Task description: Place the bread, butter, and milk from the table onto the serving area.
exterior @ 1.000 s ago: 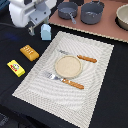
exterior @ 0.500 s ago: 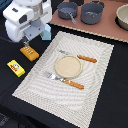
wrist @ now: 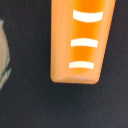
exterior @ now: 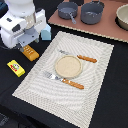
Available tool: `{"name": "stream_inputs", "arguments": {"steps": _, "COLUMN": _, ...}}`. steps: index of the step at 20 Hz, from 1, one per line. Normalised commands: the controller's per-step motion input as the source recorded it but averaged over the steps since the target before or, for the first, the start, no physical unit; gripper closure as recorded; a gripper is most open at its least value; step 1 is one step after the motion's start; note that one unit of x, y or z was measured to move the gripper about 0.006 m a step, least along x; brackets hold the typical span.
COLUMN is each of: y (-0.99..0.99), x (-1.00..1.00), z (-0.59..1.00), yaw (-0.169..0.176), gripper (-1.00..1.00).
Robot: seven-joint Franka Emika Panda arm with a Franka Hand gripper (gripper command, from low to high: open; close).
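no readable text, labels or numbers

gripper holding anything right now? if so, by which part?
No, nothing. The gripper sits over the bread, but the wrist view shows the loaf with no fingers on it.

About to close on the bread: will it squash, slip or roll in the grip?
The bread looks smooth and glossy in the wrist view, so it may slip under a light grip. Its long flat sides and blocky shape suggest it won't roll. It probably holds its shape, though firmness can't be judged from the pictures.
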Motion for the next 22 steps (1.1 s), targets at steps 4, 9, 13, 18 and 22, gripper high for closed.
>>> {"name": "stream_inputs", "arguments": {"steps": 4, "y": 0.0, "x": 0.0, "z": -0.2, "yaw": -0.001, "gripper": -1.0}}
{"name": "stream_inputs", "arguments": {"steps": 9, "y": -0.03, "x": 0.0, "z": -0.27, "yaw": 0.0, "gripper": -1.0}}
{"name": "stream_inputs", "arguments": {"steps": 13, "y": -0.02, "x": -0.04, "z": -0.33, "yaw": 0.0, "gripper": -1.0}}
{"name": "stream_inputs", "arguments": {"steps": 18, "y": -0.02, "x": -0.05, "z": -0.29, "yaw": 0.0, "gripper": -1.0}}
{"name": "stream_inputs", "arguments": {"steps": 22, "y": 0.0, "x": 0.0, "z": -0.11, "yaw": 0.0, "gripper": 1.0}}
